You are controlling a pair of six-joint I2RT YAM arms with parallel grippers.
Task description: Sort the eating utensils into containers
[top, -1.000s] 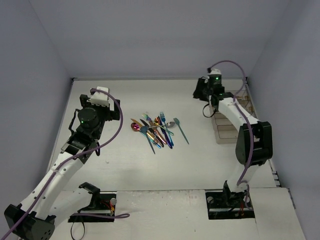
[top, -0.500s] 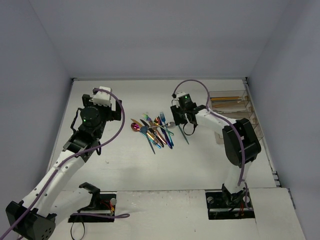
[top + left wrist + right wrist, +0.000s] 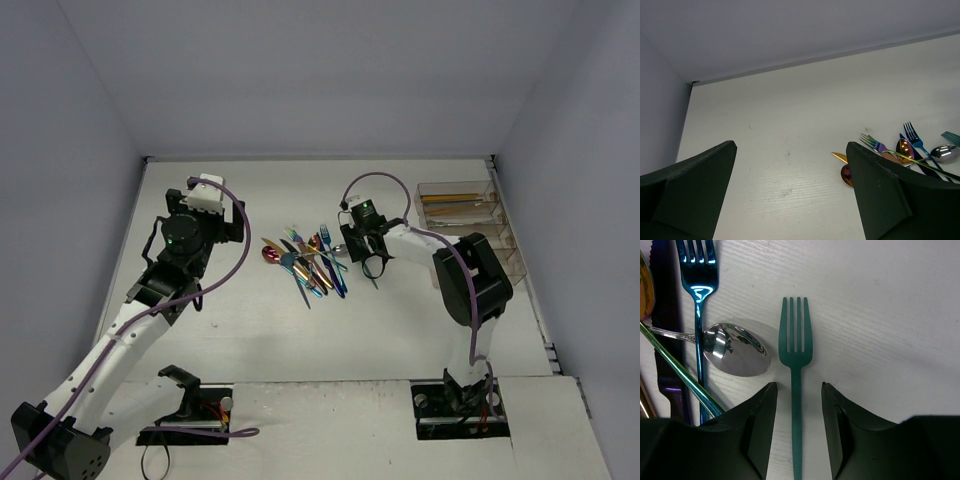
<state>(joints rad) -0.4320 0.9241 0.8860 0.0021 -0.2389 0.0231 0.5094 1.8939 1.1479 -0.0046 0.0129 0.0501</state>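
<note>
My right claw (image 3: 796, 388) is down low over the counter (image 3: 300, 330), its two fingers spread and standing either side of the teal fork's (image 3: 795, 340) handle, with a sliver of white showing on each side, so it pinches nothing. In the right wrist view the fork lies flat, tines toward the top of the frame. A silver spoon (image 3: 737, 357) lies just to its left, the bowl almost at the tines, and a blue fork (image 3: 697, 285) is left of that. From above, the pile of utensils (image 3: 305, 262) sits mid-frame. The clear trays (image 3: 510, 262) are at the right, well apart from it, and the uppermost holds gold utensils (image 3: 450, 199). My left claw (image 3: 790, 150) hangs wide open and empty, left of the pile.
</note>
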